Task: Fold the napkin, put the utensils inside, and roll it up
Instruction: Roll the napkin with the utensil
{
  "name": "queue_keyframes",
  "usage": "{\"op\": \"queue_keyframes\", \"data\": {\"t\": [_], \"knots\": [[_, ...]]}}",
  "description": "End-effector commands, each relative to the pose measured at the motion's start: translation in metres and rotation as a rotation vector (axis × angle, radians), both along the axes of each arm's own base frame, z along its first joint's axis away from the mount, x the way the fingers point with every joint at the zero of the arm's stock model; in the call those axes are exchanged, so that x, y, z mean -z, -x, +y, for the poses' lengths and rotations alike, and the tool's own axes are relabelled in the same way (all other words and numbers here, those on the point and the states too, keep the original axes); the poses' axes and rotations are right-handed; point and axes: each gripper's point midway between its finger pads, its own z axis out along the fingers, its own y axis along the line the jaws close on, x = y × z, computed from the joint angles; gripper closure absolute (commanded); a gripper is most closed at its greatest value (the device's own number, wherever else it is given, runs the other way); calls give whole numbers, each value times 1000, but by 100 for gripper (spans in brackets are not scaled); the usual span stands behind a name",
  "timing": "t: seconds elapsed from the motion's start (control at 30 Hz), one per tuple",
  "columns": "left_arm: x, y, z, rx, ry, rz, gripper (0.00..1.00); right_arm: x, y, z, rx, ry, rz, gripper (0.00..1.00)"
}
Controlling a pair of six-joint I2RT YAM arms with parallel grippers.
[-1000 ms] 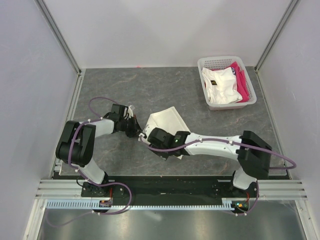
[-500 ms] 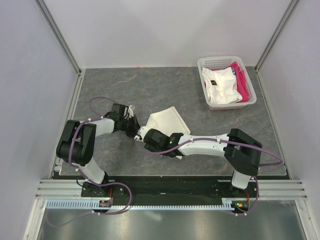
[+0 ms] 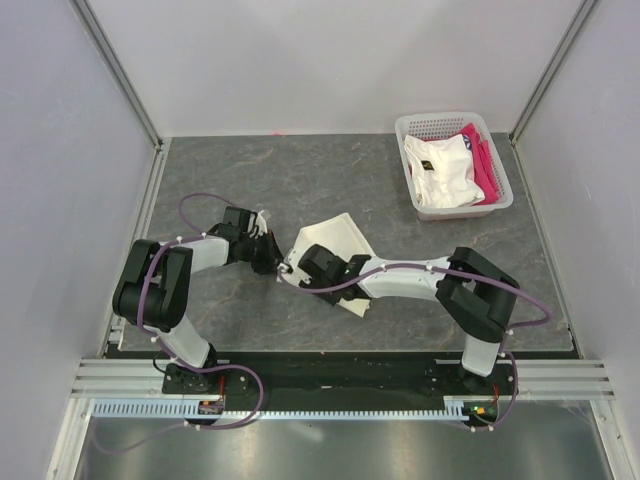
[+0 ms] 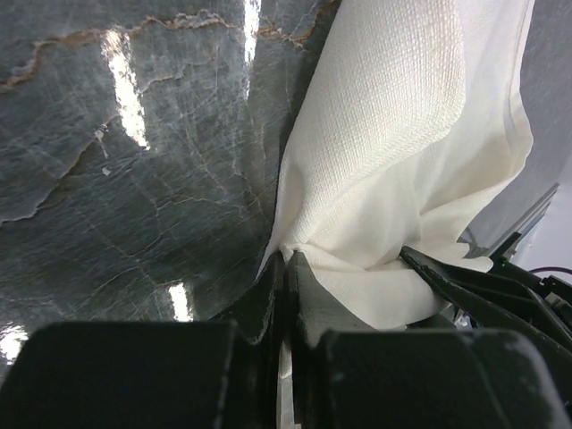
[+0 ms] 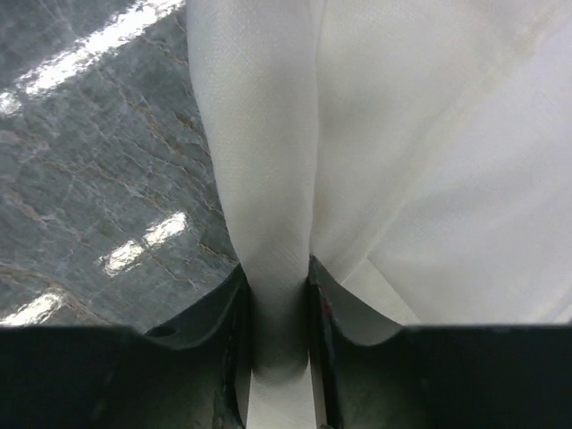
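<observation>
The cream-white napkin (image 3: 335, 238) lies bunched and partly lifted at the middle of the dark table. My left gripper (image 3: 272, 258) is at its left corner and is shut on the napkin edge, as the left wrist view (image 4: 290, 261) shows, with the napkin (image 4: 393, 134) spreading away from it. My right gripper (image 3: 292, 268) is right beside it and is shut on a thick fold of the napkin (image 5: 402, 134), which fills the gap between its jaws in the right wrist view (image 5: 279, 273). The black spoon is out of view in every frame.
A white basket (image 3: 500, 200) stands at the back right, holding a white garment (image 3: 440, 170) with a small dark mark and a pink cloth (image 3: 482, 160). Metal frame rails run along the left and near edges of the grey marbled table (image 3: 300, 180).
The right arm has drawn its elbow in to the left and its wrist has moved slightly toward the back. The napkin has shifted a little with it. The left arm has stayed put.
</observation>
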Motion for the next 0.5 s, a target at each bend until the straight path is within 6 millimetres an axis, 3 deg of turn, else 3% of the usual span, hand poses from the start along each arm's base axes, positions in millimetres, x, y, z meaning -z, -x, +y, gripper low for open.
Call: {"op": "queue_keyframes", "data": {"t": [0.0,0.07,0.17,0.4,0.47], "knots": [[-16,-12,1,20,-21,-101,74,8,27,6,-100,-108,200,69],[-23,-20,6,-8,-49,-140,56,10,38,6,-122,-131,264,72],[-37,-32,14,-62,-87,-204,41,16,43,-2,-110,-143,334,74],[-43,-35,35,-166,-166,-298,33,22,59,-4,-126,-230,529,76],[-56,-34,34,-169,-142,-359,33,24,57,-5,-116,-246,567,77]]}}
